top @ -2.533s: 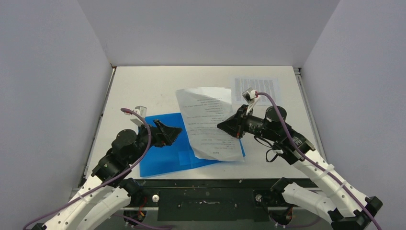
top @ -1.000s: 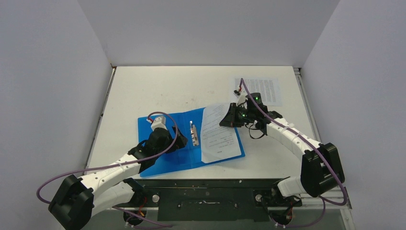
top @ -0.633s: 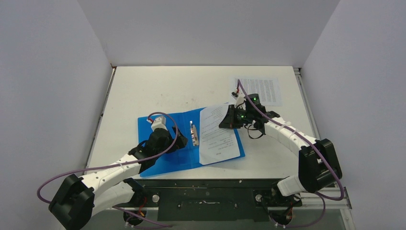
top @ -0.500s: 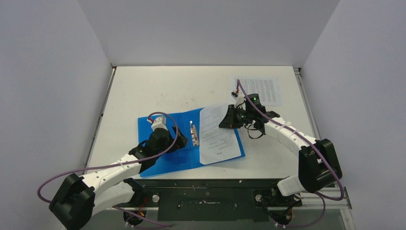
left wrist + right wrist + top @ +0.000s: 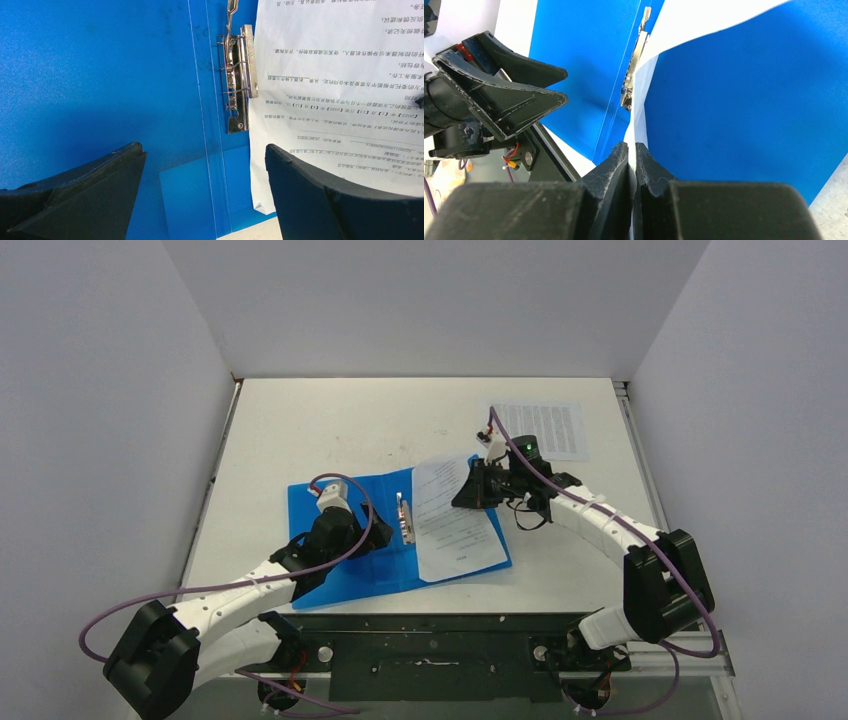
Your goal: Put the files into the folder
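Observation:
The blue folder (image 5: 352, 558) lies open near the table's front, with its metal clip (image 5: 405, 520) along the spine. One file sheet (image 5: 452, 532) lies on the folder's right half, its far right edge lifted. My right gripper (image 5: 468, 490) is shut on that lifted edge; in the right wrist view the paper (image 5: 684, 20) runs edge-on between the closed fingers (image 5: 616, 165). The other file sheet (image 5: 542, 429) lies flat at the back right. My left gripper (image 5: 368, 537) is open and empty over the folder's left half (image 5: 100, 75), with the clip (image 5: 239, 80) and sheet (image 5: 340, 75) ahead of it.
A black metal rail (image 5: 430, 650) with the arm bases runs along the near edge. White walls close in the table on three sides. The right arm's purple cable (image 5: 560, 490) loops over the table's right part.

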You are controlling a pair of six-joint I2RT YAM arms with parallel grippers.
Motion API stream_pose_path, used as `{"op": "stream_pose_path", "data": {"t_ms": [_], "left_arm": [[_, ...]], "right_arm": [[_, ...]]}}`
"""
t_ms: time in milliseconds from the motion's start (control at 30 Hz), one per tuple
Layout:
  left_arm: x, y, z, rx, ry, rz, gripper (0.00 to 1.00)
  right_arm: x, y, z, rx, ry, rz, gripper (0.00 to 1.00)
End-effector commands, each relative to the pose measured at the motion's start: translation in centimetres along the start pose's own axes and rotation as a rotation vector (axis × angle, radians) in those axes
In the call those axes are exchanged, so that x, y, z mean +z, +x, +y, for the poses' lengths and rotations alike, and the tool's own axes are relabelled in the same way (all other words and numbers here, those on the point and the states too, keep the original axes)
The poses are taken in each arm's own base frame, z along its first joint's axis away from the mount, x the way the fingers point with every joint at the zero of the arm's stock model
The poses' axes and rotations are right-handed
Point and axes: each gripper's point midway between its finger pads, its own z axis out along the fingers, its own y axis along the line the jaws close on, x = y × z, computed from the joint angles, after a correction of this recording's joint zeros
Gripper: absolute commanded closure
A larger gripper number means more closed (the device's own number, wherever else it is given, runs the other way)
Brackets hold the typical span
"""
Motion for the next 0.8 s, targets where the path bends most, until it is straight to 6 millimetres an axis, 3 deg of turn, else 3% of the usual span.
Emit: {"op": "stream_pose_path", "data": {"t_ms": [0, 767], "left_arm": [[0.1, -0.8, -0.5, 0.005, 0.027, -0.037, 0.11], [-0.2, -0.8, -0.2, 0.013, 0.028, -0.048, 0.11]], "right_arm": [[-0.6, -2.3, 2.4, -0.101, -0.074, -0.077, 0.95], [-1.6, -2.3, 3.8, -0.121, -0.092, -0.088, 0.95]]}}
